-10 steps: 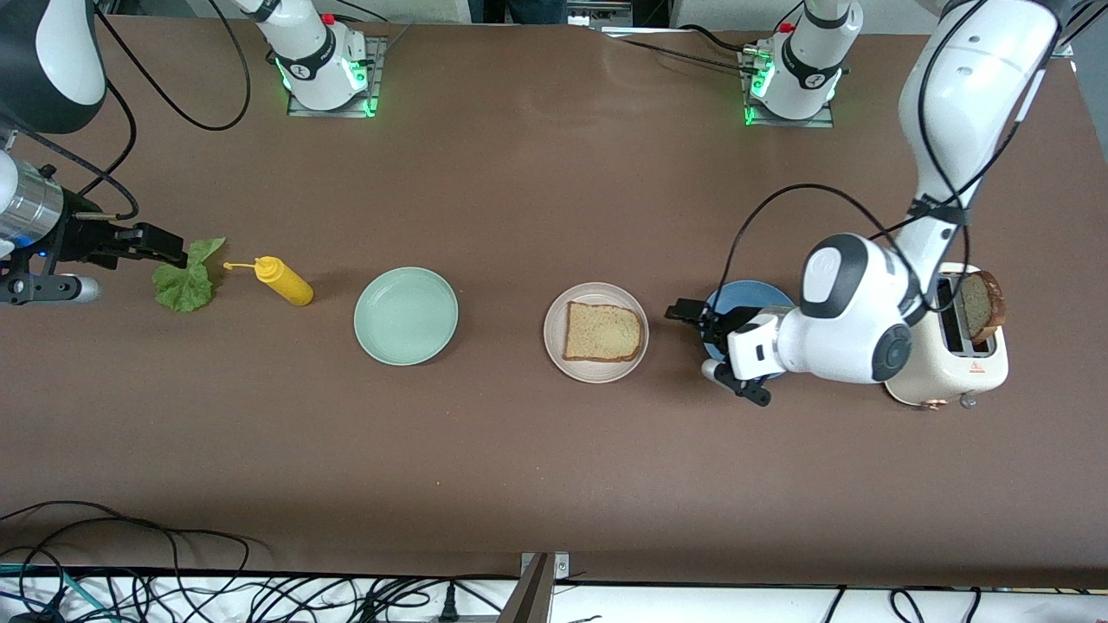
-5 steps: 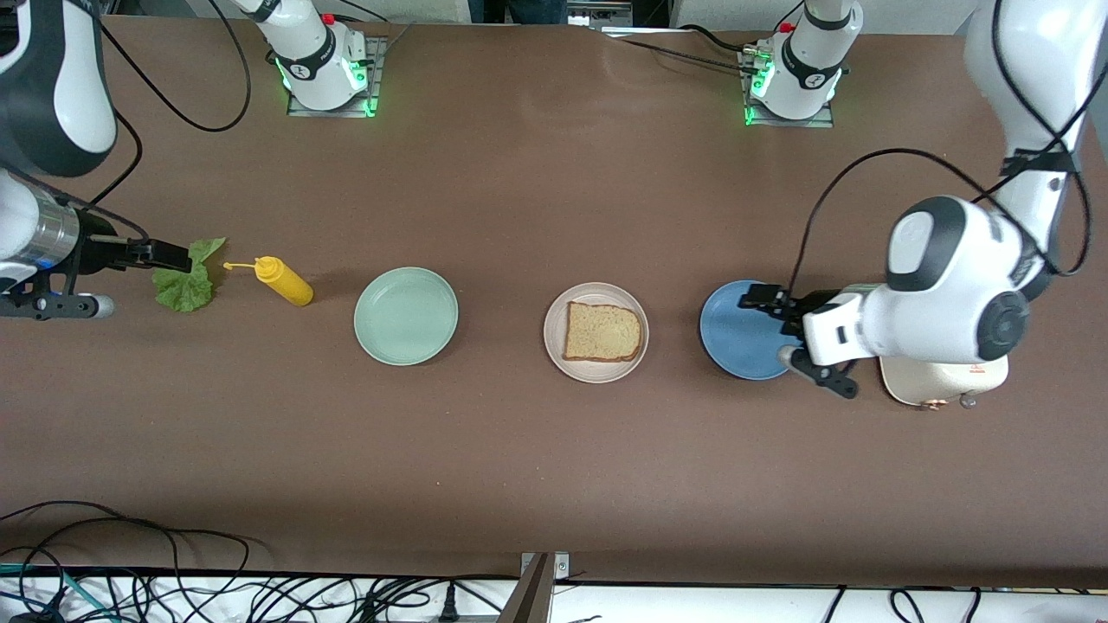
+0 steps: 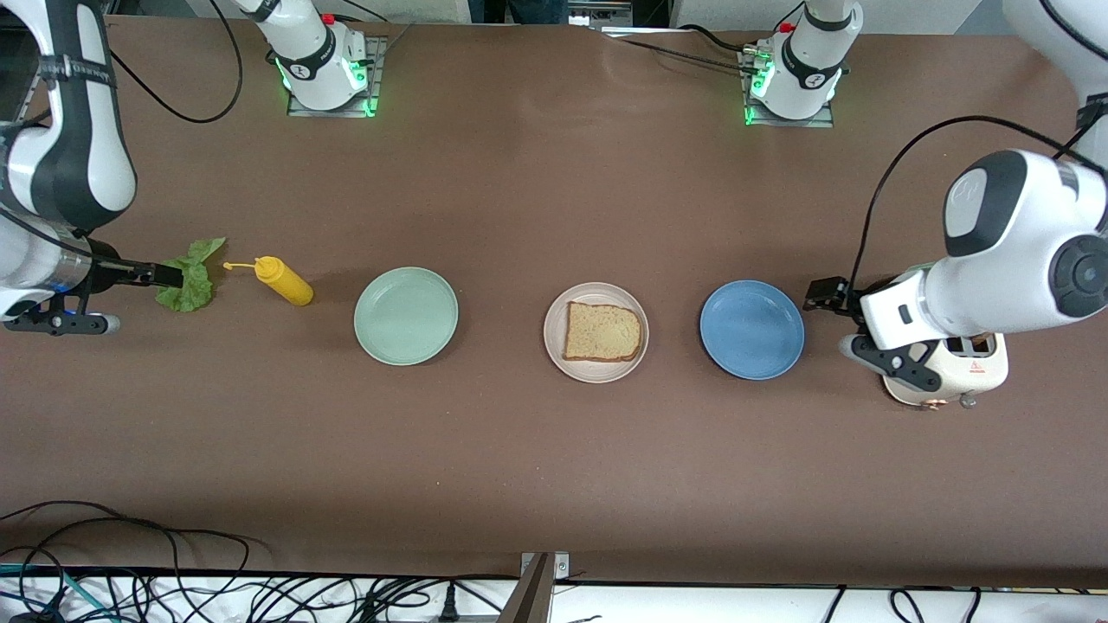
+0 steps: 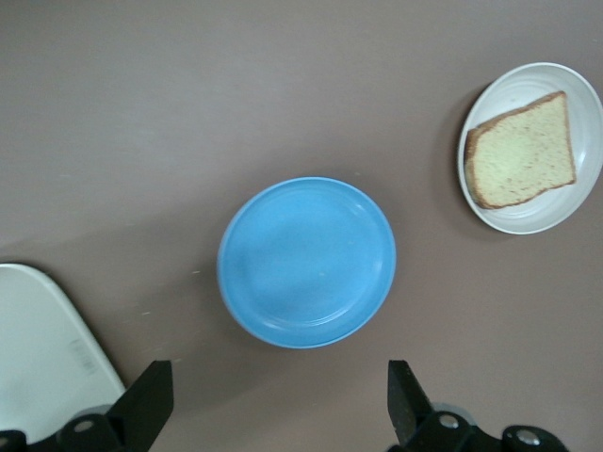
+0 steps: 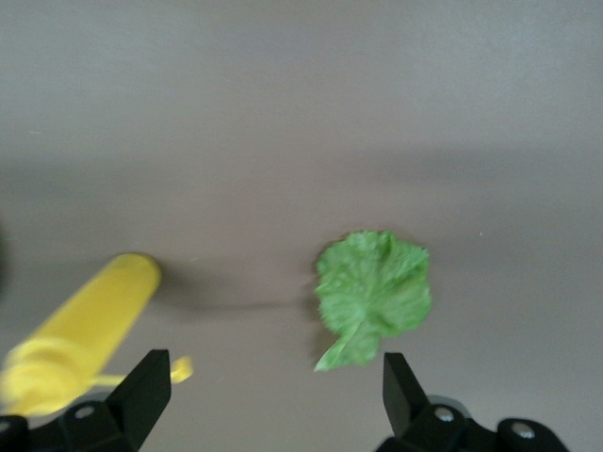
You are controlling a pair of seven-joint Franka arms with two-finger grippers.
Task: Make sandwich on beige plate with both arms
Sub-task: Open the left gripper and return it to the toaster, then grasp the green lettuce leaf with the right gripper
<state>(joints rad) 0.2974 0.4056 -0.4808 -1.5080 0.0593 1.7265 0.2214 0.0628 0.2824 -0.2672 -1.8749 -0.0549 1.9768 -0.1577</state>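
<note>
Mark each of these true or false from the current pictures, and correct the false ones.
1. A bread slice lies on the beige plate. True.
2. The lettuce leaf is on the green plate. False: the leaf lies on the table beside the yellow bottle, toward the right arm's end; the green plate holds nothing.
3. The left gripper is shut on a bread slice. False: it is open and holds nothing, between the blue plate and the toaster.
4. The right gripper is open, over the lettuce leaf. True.
5. The blue plate holds nothing. True.
</note>
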